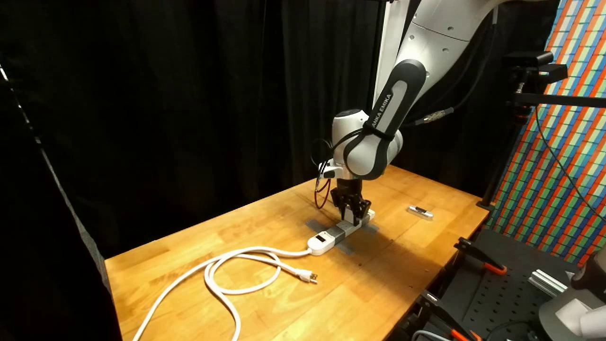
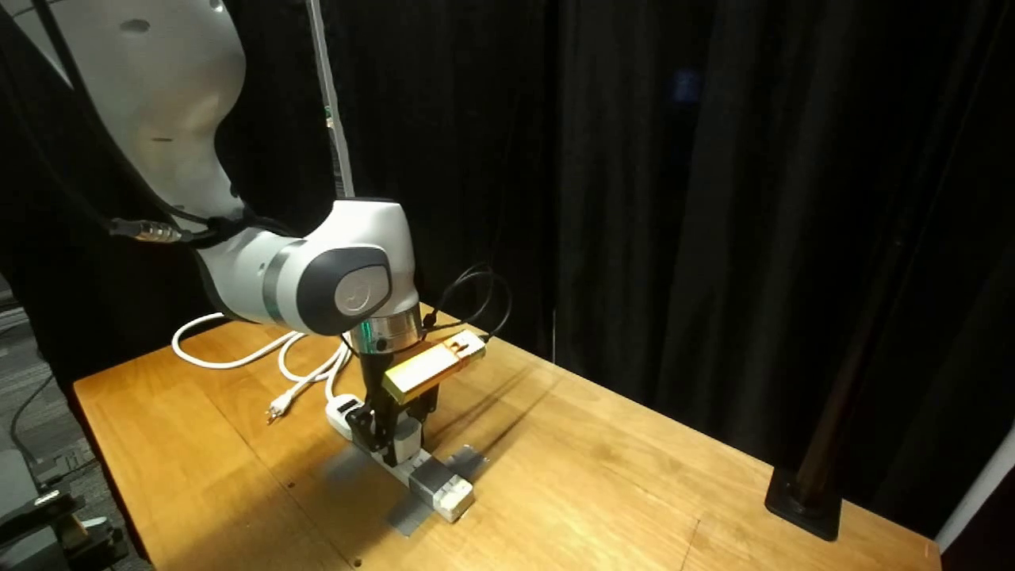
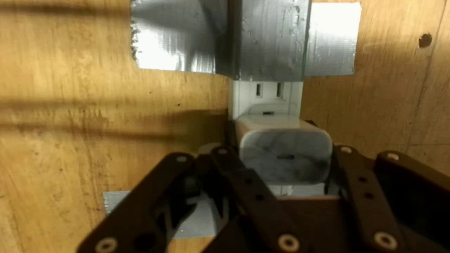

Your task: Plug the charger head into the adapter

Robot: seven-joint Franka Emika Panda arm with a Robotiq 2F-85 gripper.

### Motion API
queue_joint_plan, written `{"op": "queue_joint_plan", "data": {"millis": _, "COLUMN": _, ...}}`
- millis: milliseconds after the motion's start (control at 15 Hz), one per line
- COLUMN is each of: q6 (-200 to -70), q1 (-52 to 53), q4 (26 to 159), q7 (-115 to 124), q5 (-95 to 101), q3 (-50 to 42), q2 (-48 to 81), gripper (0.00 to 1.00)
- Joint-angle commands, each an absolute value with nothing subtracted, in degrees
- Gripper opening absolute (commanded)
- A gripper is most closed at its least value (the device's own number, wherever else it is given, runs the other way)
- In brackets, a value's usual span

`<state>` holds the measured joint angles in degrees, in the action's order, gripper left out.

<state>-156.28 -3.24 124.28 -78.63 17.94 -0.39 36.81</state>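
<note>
"Black curtains [image 1: 170,123] hang at the left of an exterior view, and in front of them a white cord [image 1: 260,249] loops over the wooden table [image 1: 374,289]. What follows, going right?"

"A plug [image 1: 307,275], then the power strip [image 1: 349,229], long and white, banded with grey tape [image 3: 273,38]. The claw [image 1: 350,220] stands over it: its fingers [image 3: 358,182] flank the charger [image 3: 284,149], drawn in to its width, so I'd say they have it gripped."

"How will that block handle?"

"Light, I'd guess, and stiff, with smooth plastic that may twist or slide if squeezed off-centre. Those opposite sides seem the right hold, leaving the bottom free for the strip. Any prongs underneath are hidden; a crooked push could bend them."

"And its looks?"

"Small, white, round-cornered; in the wrist view its top looks grey and mottled, with a narrow dark slot [image 3: 285,156]. It stands over the strip, perhaps touching, between bands of tape, just beside a bare outlet [image 3: 269,92]."

"Is it plugged in?"

"I can't tell; the underside is out of sight. Farther right come a small silver-and-black stick [image 1: 420,213] and, past the table, a bright checked backdrop [image 1: 535,203]."
</note>
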Motion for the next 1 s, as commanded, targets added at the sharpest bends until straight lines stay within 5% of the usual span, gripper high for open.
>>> {"op": "queue_joint_plan", "data": {"millis": 0, "q6": -154.8, "q1": -2.4, "q4": 124.8, "q7": -75.7, "q5": 20.0, "q3": -0.9, "q2": 41.6, "gripper": 0.23}}
{"op": "queue_joint_plan", "data": {"millis": 67, "q6": -154.5, "q1": -2.9, "q4": 124.7, "q7": -75.8, "q5": 19.9, "q3": -0.3, "q2": 41.1, "gripper": 0.23}}
{"op": "queue_joint_plan", "data": {"millis": 200, "q6": -153.5, "q1": -4.2, "q4": 124.4, "q7": -76.7, "q5": 18.8, "q3": 0.9, "q2": 39.9, "gripper": 0.74}}
{"op": "queue_joint_plan", "data": {"millis": 333, "q6": -152.5, "q1": -5.9, "q4": 123.6, "q7": -77.9, "q5": 17.4, "q3": 2.4, "q2": 39.5, "gripper": 0.77}}
{"op": "queue_joint_plan", "data": {"millis": 533, "q6": -151.7, "q1": -8.4, "q4": 123.3, "q7": -78.7, "q5": 15.5, "q3": 4.4, "q2": 39.2, "gripper": 0.99}}
{"op": "queue_joint_plan", "data": {"millis": 933, "q6": -153.1, "q1": -13.3, "q4": 124.4, "q7": -80.3, "q5": 10.2, "q3": 8.4, "q2": 36.0, "gripper": 1.00}}
